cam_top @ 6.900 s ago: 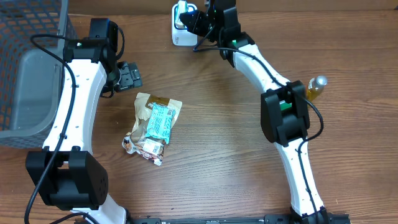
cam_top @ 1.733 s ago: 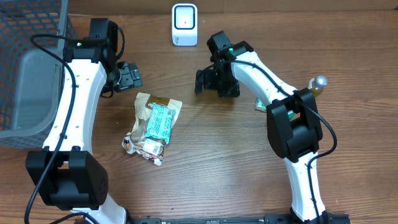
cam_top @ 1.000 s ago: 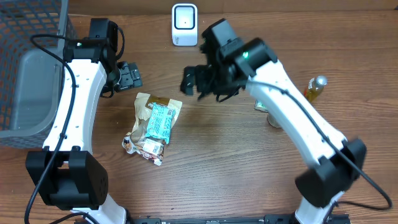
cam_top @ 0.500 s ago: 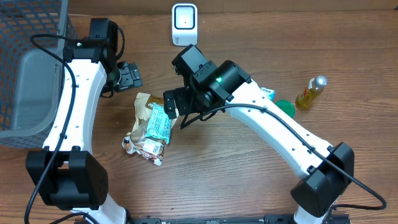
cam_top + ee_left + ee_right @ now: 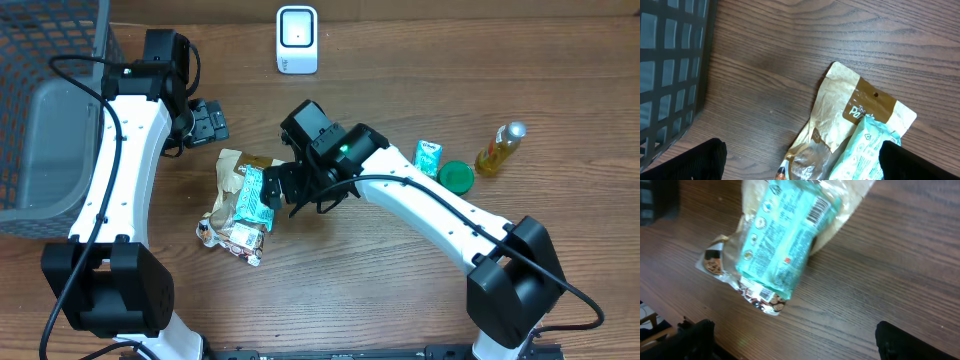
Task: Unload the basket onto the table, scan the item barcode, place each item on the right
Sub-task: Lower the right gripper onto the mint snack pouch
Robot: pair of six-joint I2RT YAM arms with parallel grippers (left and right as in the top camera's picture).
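Overhead: wooden tabletop, basket at left, scanner at the far edge. The right end effector is open over the teal packet, its arm reaching across. The left end effector is open, apart. Left wrist: the packet lies atop a brown pouch. Right wrist: its barcode faces up.

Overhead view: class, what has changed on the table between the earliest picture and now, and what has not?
The right pincer left the scanner at the back and swung over to the snack packets, open above them. A teal carton and green lid now show beside the bottle. The left arm, packets, scanner and bottle stayed put.
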